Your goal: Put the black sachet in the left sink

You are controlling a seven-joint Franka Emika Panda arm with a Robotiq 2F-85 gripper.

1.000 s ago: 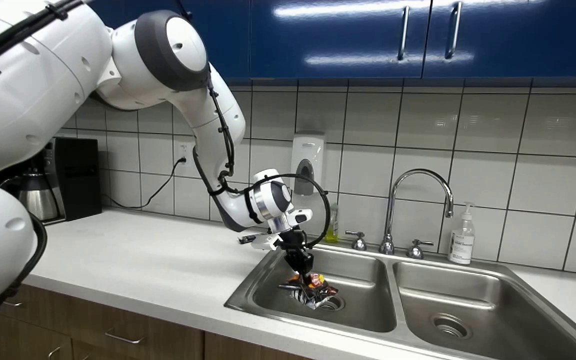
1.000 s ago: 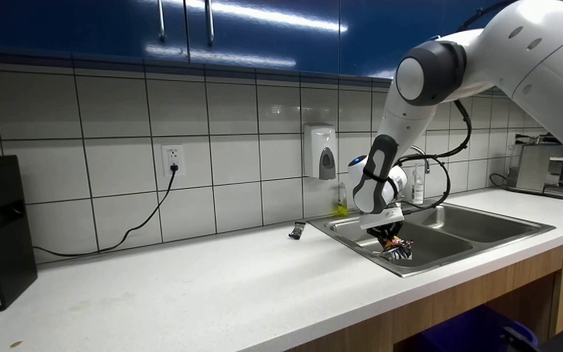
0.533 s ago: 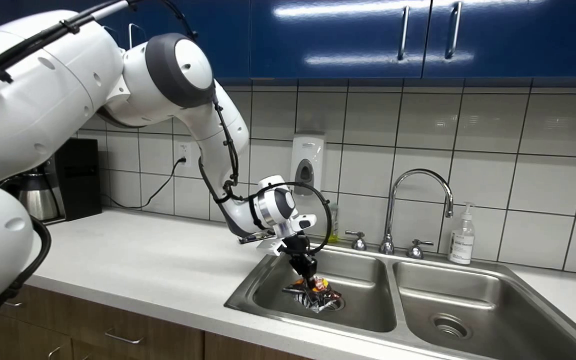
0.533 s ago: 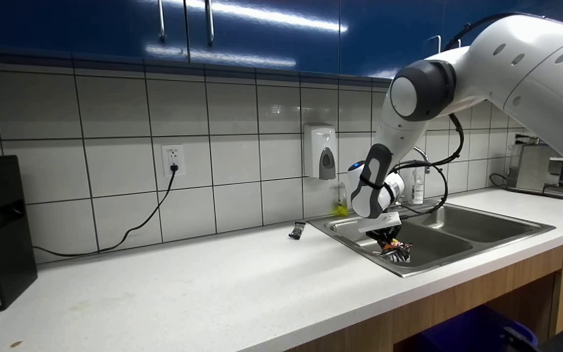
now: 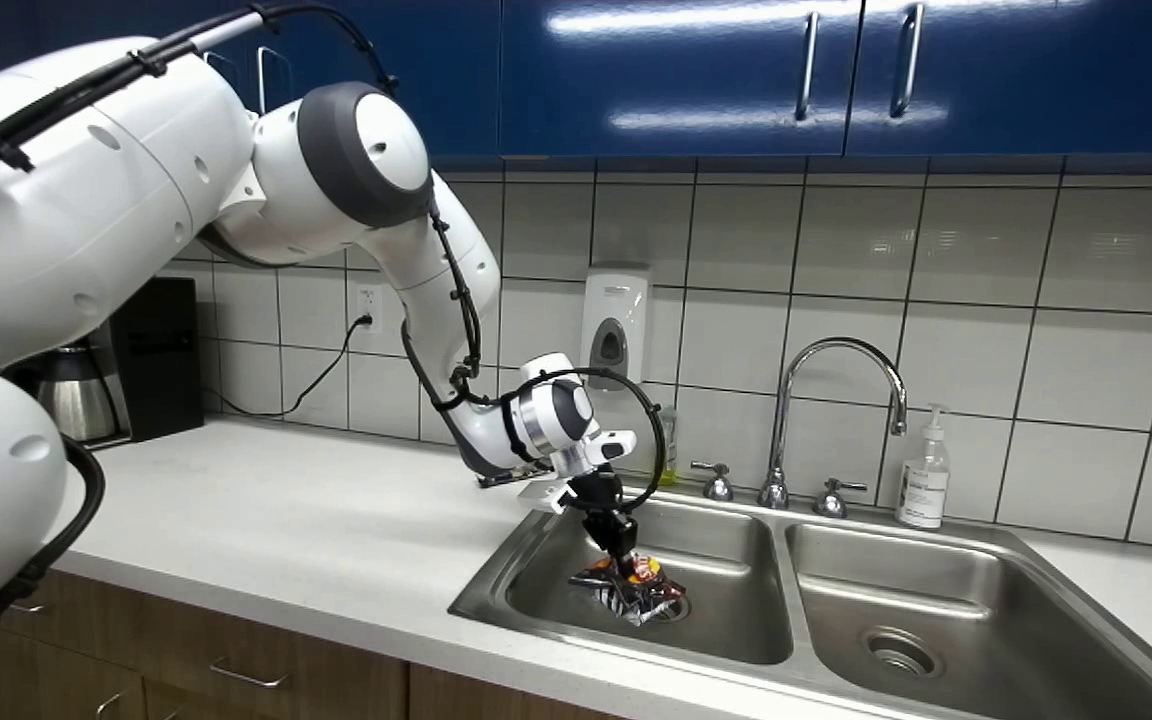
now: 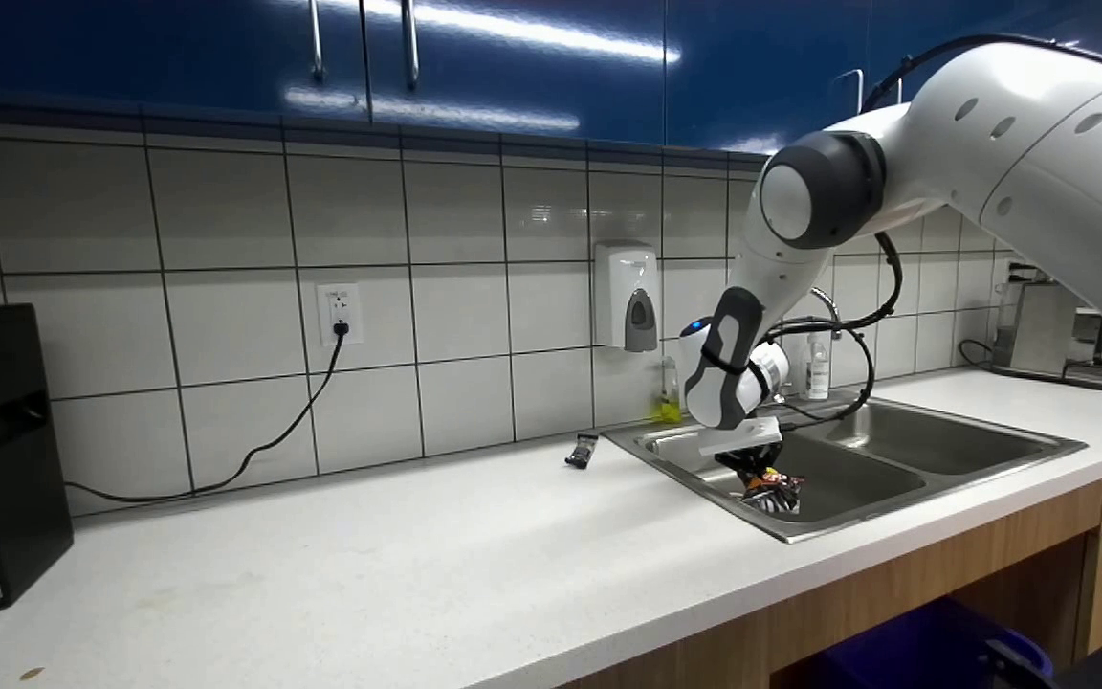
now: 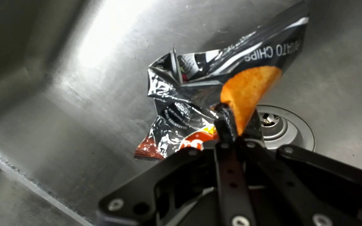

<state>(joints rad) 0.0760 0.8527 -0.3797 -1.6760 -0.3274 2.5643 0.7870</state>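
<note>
The black sachet (image 5: 651, 598) is a crinkled black packet with an orange chip picture and light lettering. It hangs low inside the left sink (image 5: 736, 625), near the drain, in both exterior views (image 6: 776, 495). In the wrist view the sachet (image 7: 196, 88) spreads out above the steel floor (image 7: 341, 78) of the basin. My gripper (image 5: 623, 562) points down into the left sink. Its fingers (image 7: 233, 130) are shut on a fold of the sachet next to the orange part. I cannot tell whether the sachet touches the basin floor.
A small dark packet (image 6: 582, 451) lies on the counter left of the sink. The drain (image 7: 287, 135) is beside the sachet. A right basin (image 5: 986, 640), a faucet (image 5: 784, 400), a soap pump bottle (image 5: 924, 485) and a wall dispenser (image 5: 616, 325) are close by.
My gripper has moved a little lower into the left sink with the sachet in it, drifting slightly right in an exterior view. The motion is small over the last half second.
</note>
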